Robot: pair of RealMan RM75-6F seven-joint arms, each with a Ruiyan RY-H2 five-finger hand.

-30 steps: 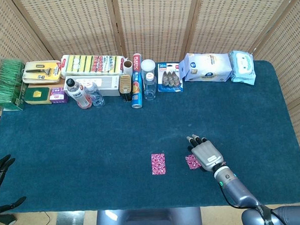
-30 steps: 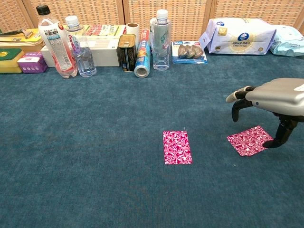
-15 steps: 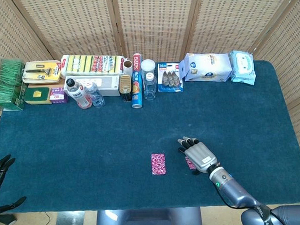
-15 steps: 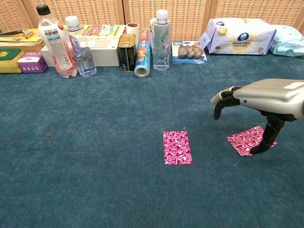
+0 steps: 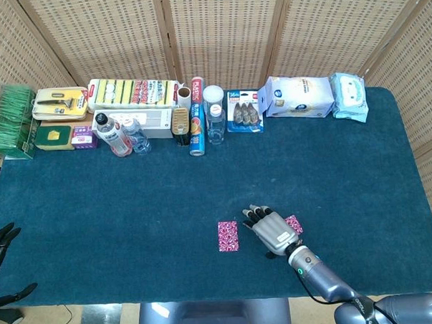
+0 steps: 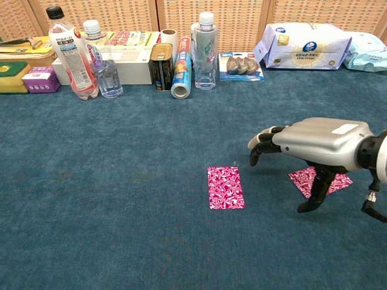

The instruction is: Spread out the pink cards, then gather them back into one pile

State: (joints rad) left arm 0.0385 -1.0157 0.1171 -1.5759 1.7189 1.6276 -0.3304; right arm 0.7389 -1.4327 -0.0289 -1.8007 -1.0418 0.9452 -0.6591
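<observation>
Two pink patterned cards lie apart on the blue table cloth. One card (image 5: 228,235) (image 6: 225,187) lies flat near the table's front middle. The other card (image 5: 295,223) (image 6: 300,180) lies to its right, partly hidden behind my right hand. My right hand (image 5: 271,230) (image 6: 314,142) hovers palm down between the two cards, fingers spread and bent toward the left card, thumb pointing down to the cloth beside the right card. It holds nothing. My left hand (image 5: 1,243) shows only at the head view's lower left edge, off the table, fingers apart.
A row of goods lines the table's far edge: bottles (image 5: 114,134) (image 6: 69,51), a foil roll (image 5: 196,123) (image 6: 181,66), a clear bottle (image 6: 205,51), sponge packs (image 5: 134,92) and wipes packs (image 5: 299,97) (image 6: 308,43). Blue cloth (image 5: 132,201) stretches left of the cards.
My right hand has moved left, off the right card and toward the left card. The right card now shows at the hand's right side. The left card has not moved.
</observation>
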